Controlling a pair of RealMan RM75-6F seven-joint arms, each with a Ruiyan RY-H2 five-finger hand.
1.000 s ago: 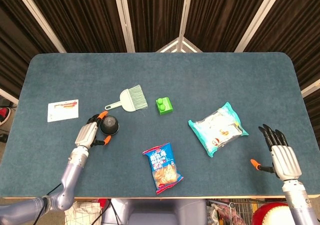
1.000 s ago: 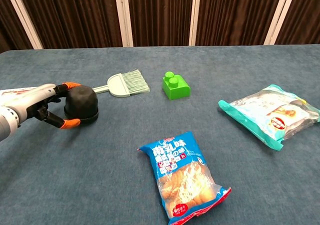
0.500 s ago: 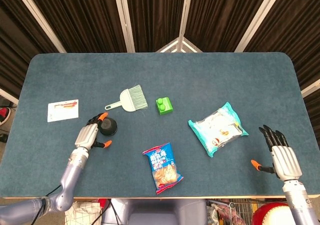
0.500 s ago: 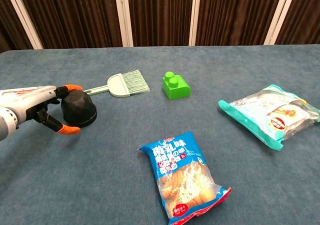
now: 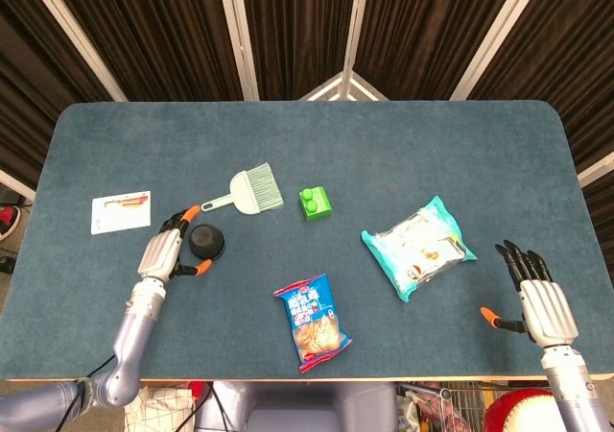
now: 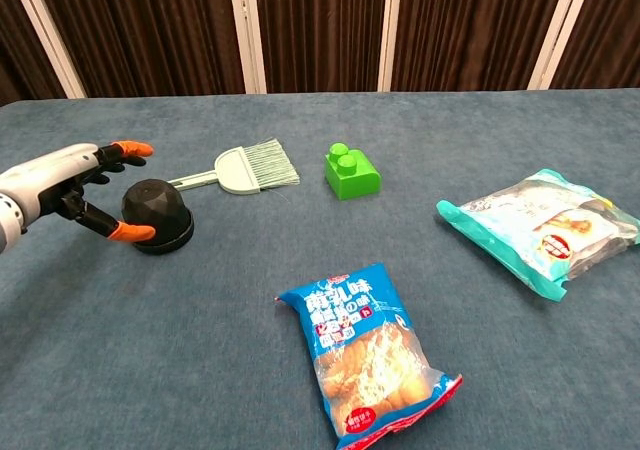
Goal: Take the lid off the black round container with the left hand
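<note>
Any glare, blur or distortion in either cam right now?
Head view: sharp, even light, slight bowing at the table edges. Chest view: crisp, mild glare on the blue snack bag and teal packet, soft shadow under the black container; left hand unblurred.

Bright, even, sharp; soft shadows

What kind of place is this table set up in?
Probably a robot test or data-collection station, not a home: a carpeted blue table against dark curtains, with unrelated props like a snack bag, green toy brick and hand brush.
</note>
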